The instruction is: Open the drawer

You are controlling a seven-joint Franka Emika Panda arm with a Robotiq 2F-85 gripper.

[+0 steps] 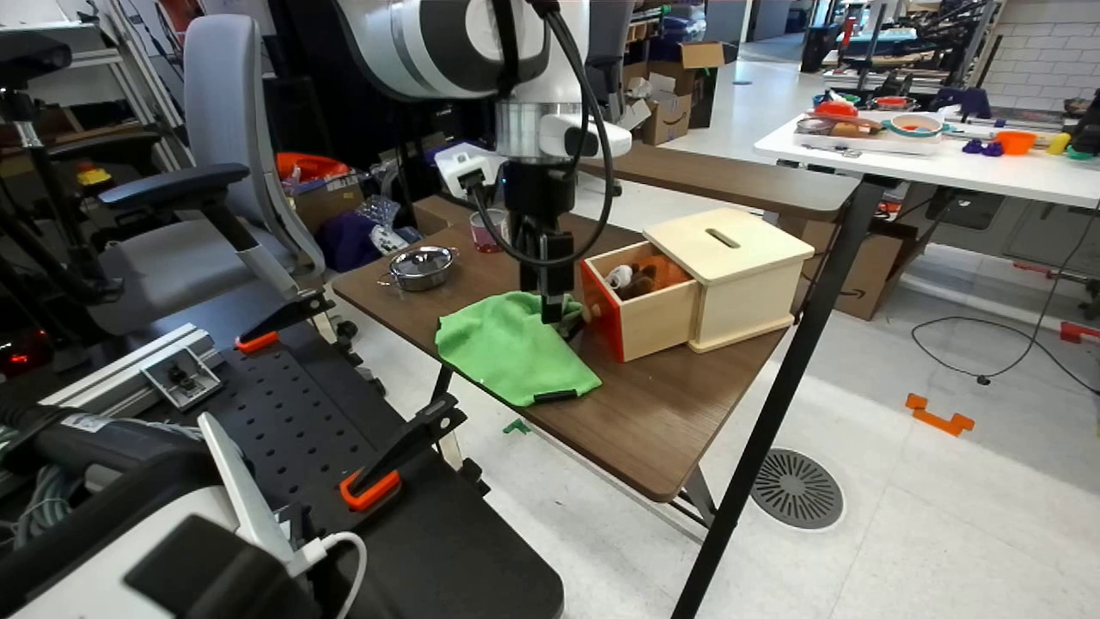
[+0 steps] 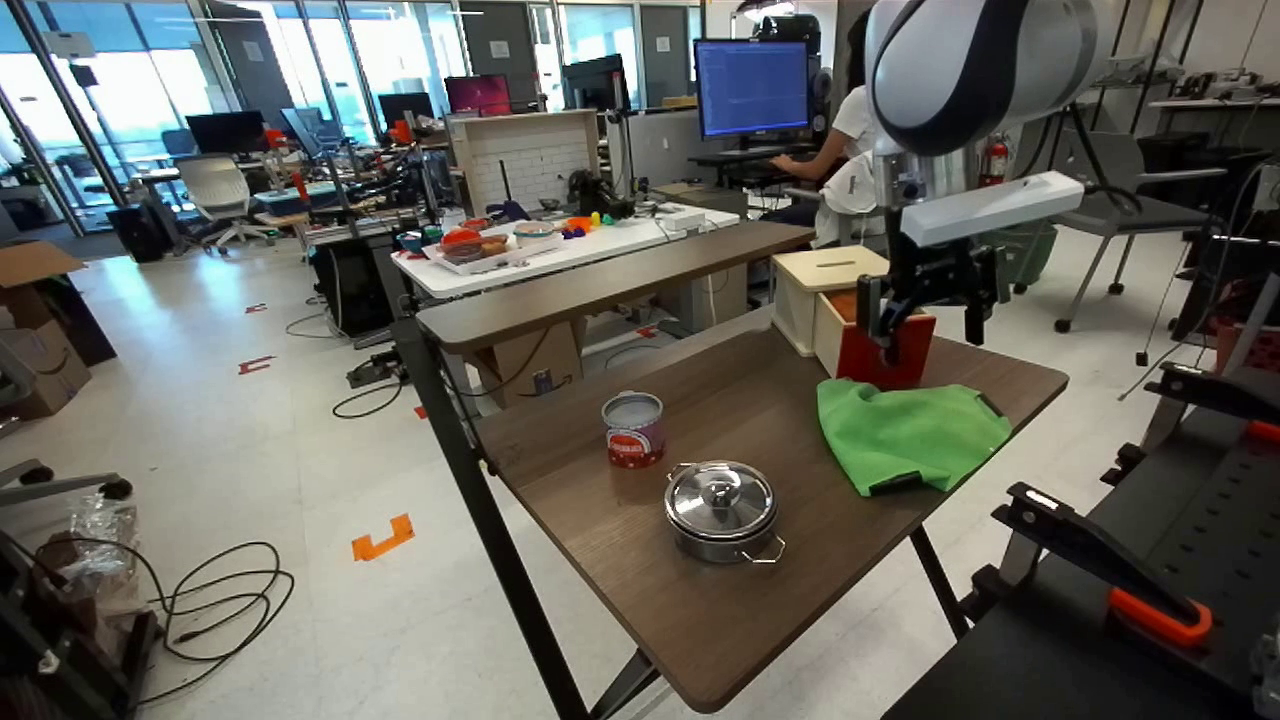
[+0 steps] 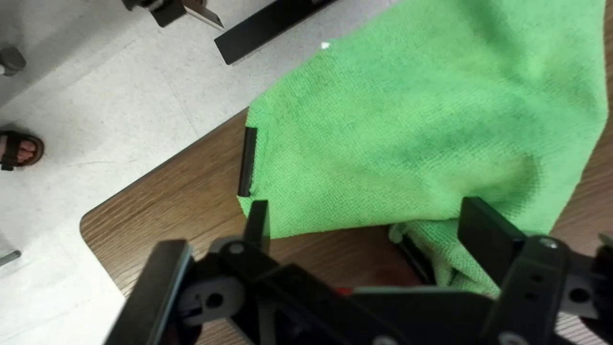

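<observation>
The drawer (image 1: 657,324) stands well out of its light tan wooden box (image 1: 746,297), with a brown furry thing (image 1: 662,275) inside. Its red front (image 2: 912,350) also shows in an exterior view, and a round wooden knob (image 1: 593,313) sits on it. In the wrist view only a red sliver (image 3: 344,291) shows behind the gripper body. My gripper (image 1: 552,311) points down just in front of the red front, over the edge of the green cloth (image 1: 511,348). In the wrist view its fingers (image 3: 366,211) are wide apart with nothing held between them.
A lidded metal pot (image 2: 722,505) and a red-and-grey cup (image 2: 633,430) stand on the brown table (image 2: 640,575). A raised brown shelf (image 1: 722,176) runs behind the box. A black bench with orange clamps (image 1: 371,492) is close to the table's front edge.
</observation>
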